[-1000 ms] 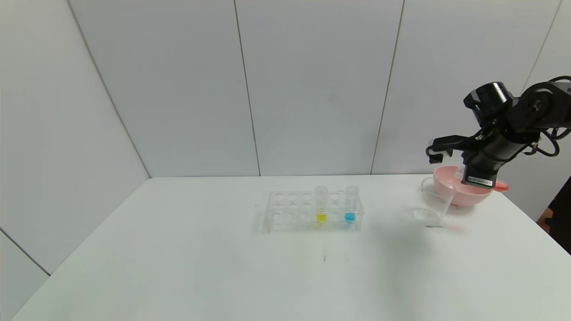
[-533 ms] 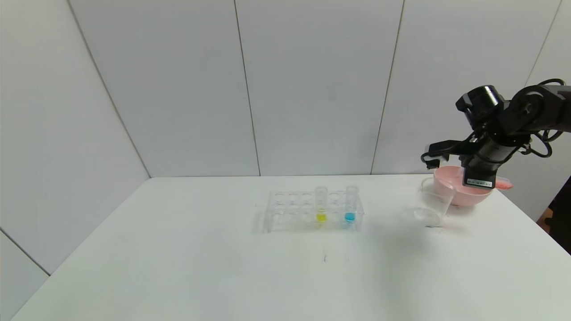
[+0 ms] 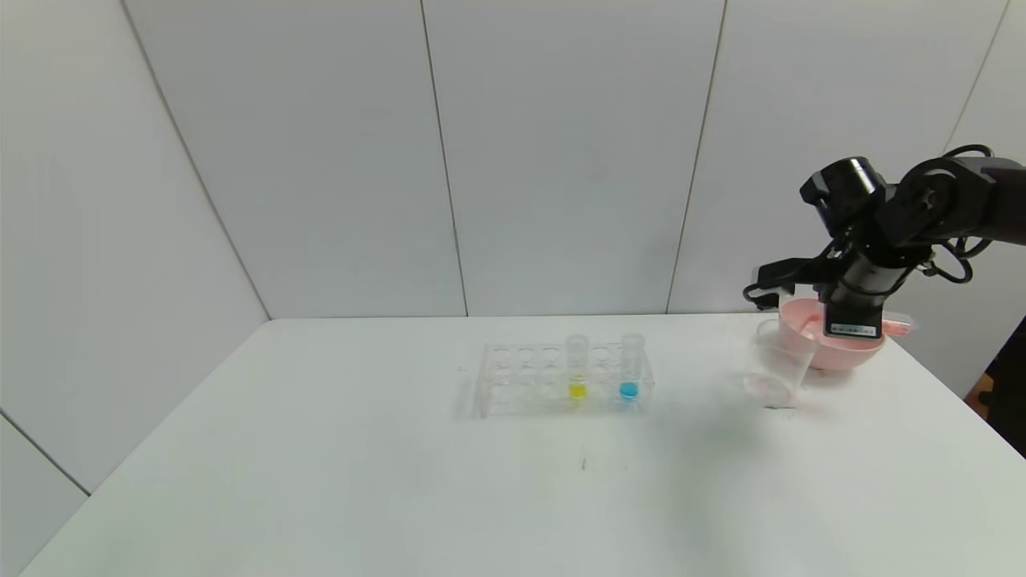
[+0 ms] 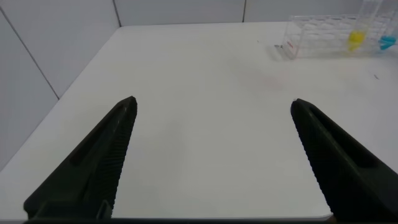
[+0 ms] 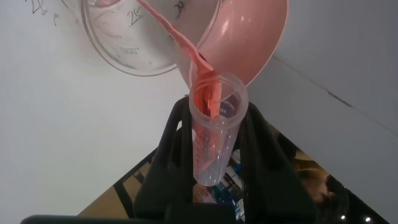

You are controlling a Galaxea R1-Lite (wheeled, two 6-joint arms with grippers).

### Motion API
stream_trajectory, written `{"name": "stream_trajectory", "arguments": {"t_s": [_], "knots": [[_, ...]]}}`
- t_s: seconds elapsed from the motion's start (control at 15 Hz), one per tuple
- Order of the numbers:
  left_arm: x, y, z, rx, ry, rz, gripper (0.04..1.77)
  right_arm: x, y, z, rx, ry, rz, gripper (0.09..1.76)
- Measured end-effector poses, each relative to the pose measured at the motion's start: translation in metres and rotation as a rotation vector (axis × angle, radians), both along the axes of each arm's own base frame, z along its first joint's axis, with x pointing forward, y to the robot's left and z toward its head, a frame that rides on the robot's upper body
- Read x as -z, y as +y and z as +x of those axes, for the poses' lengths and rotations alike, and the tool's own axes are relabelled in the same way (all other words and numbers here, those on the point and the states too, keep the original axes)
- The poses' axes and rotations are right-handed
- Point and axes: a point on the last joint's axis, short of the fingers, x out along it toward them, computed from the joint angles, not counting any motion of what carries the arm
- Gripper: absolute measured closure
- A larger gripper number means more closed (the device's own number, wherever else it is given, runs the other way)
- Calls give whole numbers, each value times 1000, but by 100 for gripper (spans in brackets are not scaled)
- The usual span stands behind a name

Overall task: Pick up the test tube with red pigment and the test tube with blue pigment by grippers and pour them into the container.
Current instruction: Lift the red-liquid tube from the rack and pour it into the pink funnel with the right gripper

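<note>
The right gripper clamps the test tube with red pigment, tipped and streaming red into the container, just beside a pink bowl. The test tube with blue pigment stands in the rack beside a yellow tube. The left gripper hangs open, well apart.

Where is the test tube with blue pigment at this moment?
In the head view, the test tube with blue pigment stands upright at the right end of the clear tube rack, beside the yellow-pigment tube, left of the container.
</note>
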Motion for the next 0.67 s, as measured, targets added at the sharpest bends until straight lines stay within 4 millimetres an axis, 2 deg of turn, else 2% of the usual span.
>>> {"name": "stream_trajectory", "arguments": {"t_s": [0.67], "knots": [[0, 0, 0, 0, 0, 0, 5, 0, 8, -1, -25, 9, -55, 135]]}}
